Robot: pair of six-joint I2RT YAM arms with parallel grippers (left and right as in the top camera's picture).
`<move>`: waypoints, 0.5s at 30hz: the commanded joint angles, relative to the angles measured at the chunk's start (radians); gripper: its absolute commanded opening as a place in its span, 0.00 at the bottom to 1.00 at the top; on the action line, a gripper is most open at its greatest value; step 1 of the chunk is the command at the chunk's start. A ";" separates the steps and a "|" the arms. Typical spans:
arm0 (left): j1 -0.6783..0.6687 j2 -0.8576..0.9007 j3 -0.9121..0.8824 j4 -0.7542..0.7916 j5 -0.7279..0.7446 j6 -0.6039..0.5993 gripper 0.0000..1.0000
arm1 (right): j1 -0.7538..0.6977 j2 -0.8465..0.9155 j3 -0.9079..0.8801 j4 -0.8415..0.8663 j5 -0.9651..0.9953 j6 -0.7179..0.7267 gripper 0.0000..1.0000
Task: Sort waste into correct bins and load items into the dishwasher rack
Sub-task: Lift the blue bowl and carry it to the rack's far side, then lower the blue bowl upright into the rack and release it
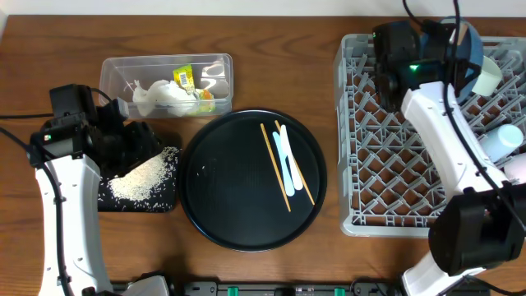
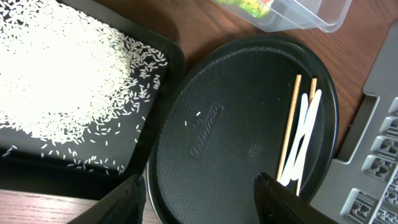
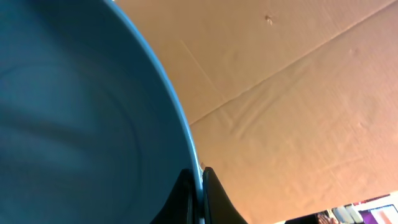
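The right gripper point(image 3: 199, 185) is pinched tight on the thin rim of the large blue bowl point(image 3: 74, 112), one finger on each side of the wall. From overhead that bowl sits above the far end of the large square grey plastic dishwasher rack point(image 1: 386, 164), just beside a small white cup point(image 1: 490, 76) lying in the crate; whether the bowl rests on the pegs cannot be told. The left gripper point(image 2: 199, 180) is released, its two dark fingers spread wide with nothing between them, hanging over the near edge where the shallow black rectangular tray point(image 2: 168, 56) and the large round black tray point(image 2: 230, 93) lie just beside each other. Loose white rice grains point(image 2: 56, 74) are heaped and scattered in the rectangular tray. On the round tray lie two thin wooden chopsticks point(image 2: 290, 118) with two white plastic utensils between them, all roughly parallel. Behind the trays, the clear plastic rectangular tub point(image 1: 115, 70) holds crumpled white paper napkins point(image 1: 156, 97) and the small yellow-green printed snack wrapper point(image 1: 184, 78).
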 commanded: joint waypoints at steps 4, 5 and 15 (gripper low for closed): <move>0.000 -0.005 0.005 -0.002 -0.009 0.005 0.57 | 0.011 0.021 0.012 0.000 0.052 -0.004 0.01; 0.000 -0.005 0.005 -0.002 -0.009 0.005 0.57 | 0.012 0.021 0.012 -0.001 0.052 -0.007 0.01; 0.000 -0.005 0.005 -0.029 -0.009 0.005 0.58 | 0.063 0.021 0.011 -0.035 0.050 -0.014 0.01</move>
